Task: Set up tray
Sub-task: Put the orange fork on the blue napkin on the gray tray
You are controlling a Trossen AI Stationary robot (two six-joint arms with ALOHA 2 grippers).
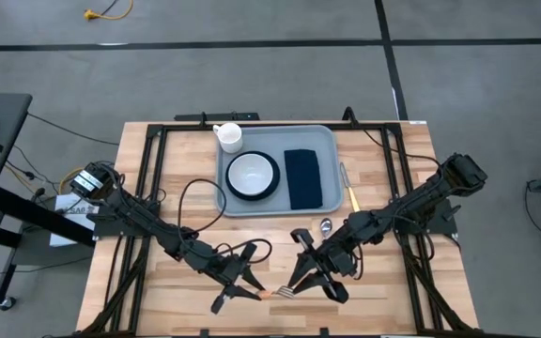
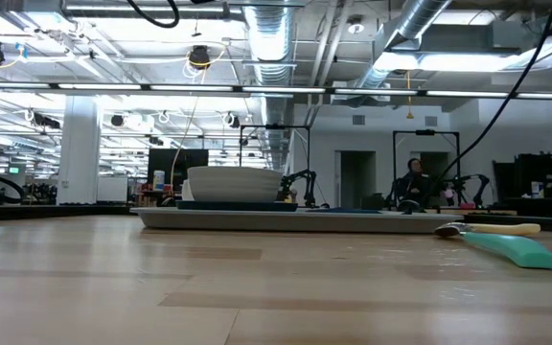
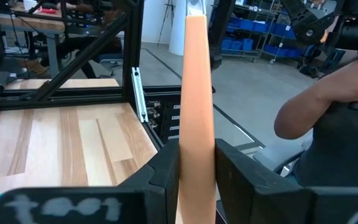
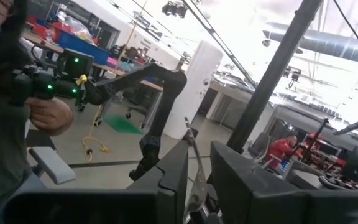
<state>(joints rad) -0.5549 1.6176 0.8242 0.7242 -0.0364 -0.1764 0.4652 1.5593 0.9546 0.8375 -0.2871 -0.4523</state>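
Pinched narrow in the left gripper (image 3: pixel 196 158): peach handle of a fork (image 3: pixel 197 93), held above the desk (image 1: pixel 393 282) at 6 o'clock. Straddled by the right gripper (image 4: pixel 199 171): the fork's thin metal end (cannot tell whether clamped or merely bracketed).

Could go wrong at this handover. Letting go on the left before a firm hold on the right would probably drop the fork to the wood. Could also pivot or slip, given so slim and smooth a metal end. Pulling while both hold may twist it askew.

Sits toward 12 o'clock on the desk, well apart from both grippers: the tray (image 1: pixel 280 131), flat, long axis running 9 to 3 o'clock. Carries a plate (image 1: pixel 253 175) toward 9 and a navy napkin (image 1: pixel 302 178) toward 3, with a white cup (image 1: pixel 229 137) at its 10 o'clock corner.
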